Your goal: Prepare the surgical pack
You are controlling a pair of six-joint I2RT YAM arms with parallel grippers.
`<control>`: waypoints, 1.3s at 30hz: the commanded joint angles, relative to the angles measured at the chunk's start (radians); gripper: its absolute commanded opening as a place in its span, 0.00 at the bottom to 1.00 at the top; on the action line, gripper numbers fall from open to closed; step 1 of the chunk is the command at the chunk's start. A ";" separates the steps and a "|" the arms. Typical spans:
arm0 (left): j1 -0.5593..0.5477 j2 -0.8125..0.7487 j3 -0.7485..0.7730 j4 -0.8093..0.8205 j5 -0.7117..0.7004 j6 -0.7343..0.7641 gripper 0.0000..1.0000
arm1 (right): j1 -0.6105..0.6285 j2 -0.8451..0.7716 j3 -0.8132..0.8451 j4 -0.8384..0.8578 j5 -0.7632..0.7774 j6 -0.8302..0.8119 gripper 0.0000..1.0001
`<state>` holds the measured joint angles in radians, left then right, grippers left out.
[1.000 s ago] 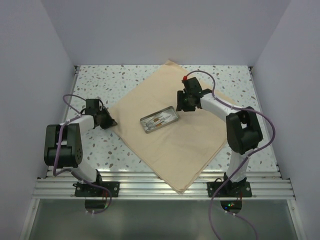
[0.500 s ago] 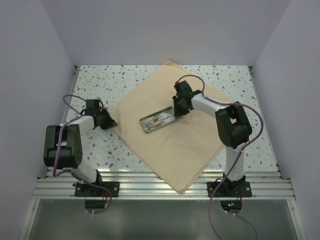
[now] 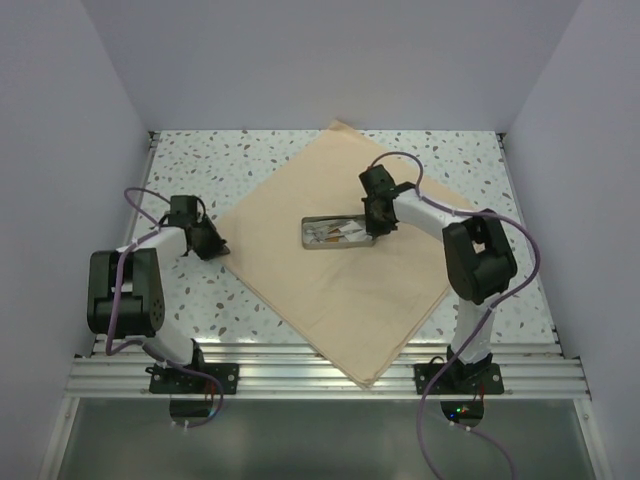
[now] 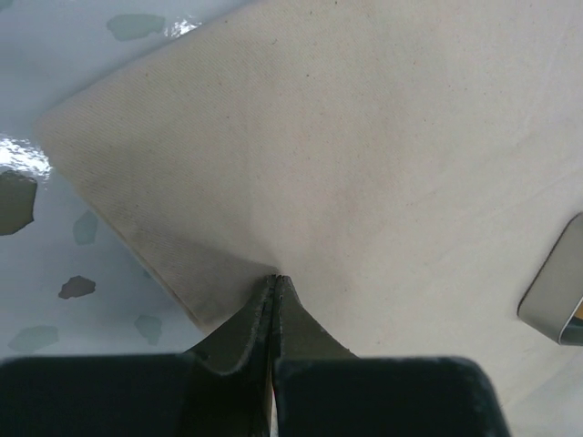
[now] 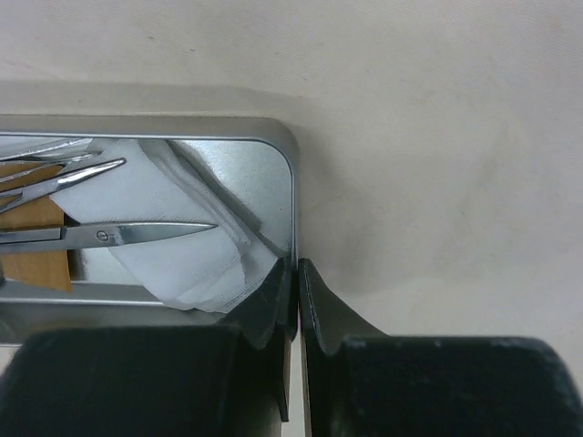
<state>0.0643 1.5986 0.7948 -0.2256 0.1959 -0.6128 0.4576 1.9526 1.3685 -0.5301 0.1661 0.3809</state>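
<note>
The surgical pack's tan cloth (image 3: 330,290) lies flat on the table as a diamond, with a small steel tray (image 3: 338,233) of silver instruments near its middle. My right gripper (image 3: 372,232) is shut on the tray's right end wall (image 5: 291,196); one finger is inside the tray, the other outside. Scissors (image 5: 137,234) and white gauze (image 5: 182,264) lie in the tray. My left gripper (image 3: 222,246) is shut, its tips (image 4: 276,276) pressed onto the cloth (image 4: 364,137) just inside its left corner. Whether any cloth is pinched does not show.
The speckled tabletop (image 3: 200,160) shows around the cloth, with white walls on three sides. The cloth's near corner hangs over the metal rail (image 3: 300,372) at the front. A tray corner (image 4: 556,300) shows at the right edge of the left wrist view.
My right gripper has closed on the tray's end. The tray has turned from a slant to nearly level and shifted a little right and back. The left arm has stayed put.
</note>
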 commanded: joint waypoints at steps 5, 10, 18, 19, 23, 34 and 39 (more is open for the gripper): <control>0.043 -0.003 0.099 -0.130 -0.043 0.067 0.00 | -0.059 -0.112 -0.039 -0.068 0.112 -0.099 0.00; 0.045 -0.029 0.149 -0.130 0.072 0.105 0.10 | -0.066 -0.118 -0.049 -0.068 0.056 -0.120 0.00; 0.045 -0.242 0.153 -0.075 0.181 0.151 0.40 | -0.068 -0.146 -0.140 -0.004 -0.023 -0.135 0.00; 0.043 -0.259 0.140 -0.072 0.189 0.153 0.40 | -0.068 -0.147 -0.149 -0.002 -0.022 -0.139 0.00; 0.045 -0.348 0.080 -0.026 0.230 0.159 0.43 | -0.068 -0.144 -0.186 0.018 -0.011 -0.158 0.00; 0.020 -0.446 -0.074 -0.006 0.315 0.140 0.43 | -0.068 -0.165 -0.183 -0.010 -0.043 -0.221 0.00; 0.011 -0.499 -0.152 -0.058 0.303 0.160 0.42 | -0.066 -0.181 -0.190 -0.054 -0.027 -0.240 0.00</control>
<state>0.0807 1.1538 0.6792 -0.2626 0.4770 -0.4774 0.3859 1.8252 1.1893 -0.5167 0.1558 0.1833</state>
